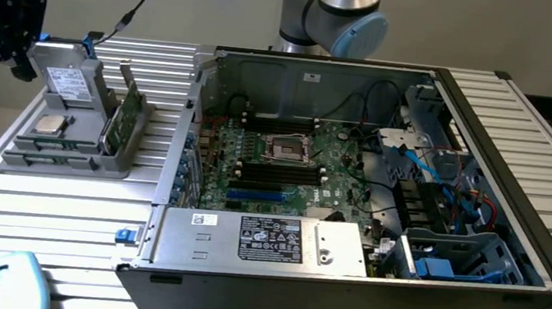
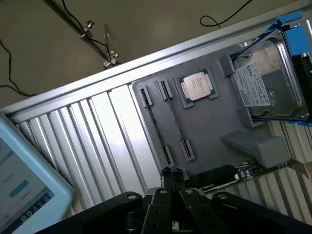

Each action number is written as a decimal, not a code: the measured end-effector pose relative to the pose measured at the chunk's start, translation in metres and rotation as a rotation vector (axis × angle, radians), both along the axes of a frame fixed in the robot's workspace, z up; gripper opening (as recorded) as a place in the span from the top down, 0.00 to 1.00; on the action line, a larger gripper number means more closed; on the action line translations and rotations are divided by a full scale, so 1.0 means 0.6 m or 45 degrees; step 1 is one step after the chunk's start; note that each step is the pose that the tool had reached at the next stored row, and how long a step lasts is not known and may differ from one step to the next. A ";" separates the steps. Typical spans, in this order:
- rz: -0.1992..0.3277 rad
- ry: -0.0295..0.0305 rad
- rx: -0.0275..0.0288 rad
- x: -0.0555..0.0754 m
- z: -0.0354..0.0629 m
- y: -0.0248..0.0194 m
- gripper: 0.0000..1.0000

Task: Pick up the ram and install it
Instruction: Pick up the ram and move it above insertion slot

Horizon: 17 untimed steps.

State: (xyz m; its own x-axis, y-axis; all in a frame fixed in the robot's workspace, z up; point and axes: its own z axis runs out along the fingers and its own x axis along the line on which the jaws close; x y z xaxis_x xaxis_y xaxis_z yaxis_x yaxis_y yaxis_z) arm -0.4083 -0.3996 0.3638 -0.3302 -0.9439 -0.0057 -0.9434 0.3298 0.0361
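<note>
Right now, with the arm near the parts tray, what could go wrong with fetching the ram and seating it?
1. The ram stands edge-on in the grey tray, close to the processor and the wider green card. The pincer might knock a neighbour.
2. Black cables loop inside the case near the motherboard slots and could snag the stick on its way in.

1. We see dark and white print on the power supply label (image 1: pixel 270 239), but we can read no word or number of it.
2. The hard drive label (image 2: pixel 253 85) carries rows of small print, and we can read none of them.
3. The processor (image 2: pixel 197 87) bears faint marks that we cannot read.
4. The tablet screen (image 2: pixel 19 190) shows blue lines that we cannot read.
</note>
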 end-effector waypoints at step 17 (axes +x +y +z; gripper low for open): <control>0.392 -0.0001 0.0046 0.000 -0.003 0.0000 0.89</control>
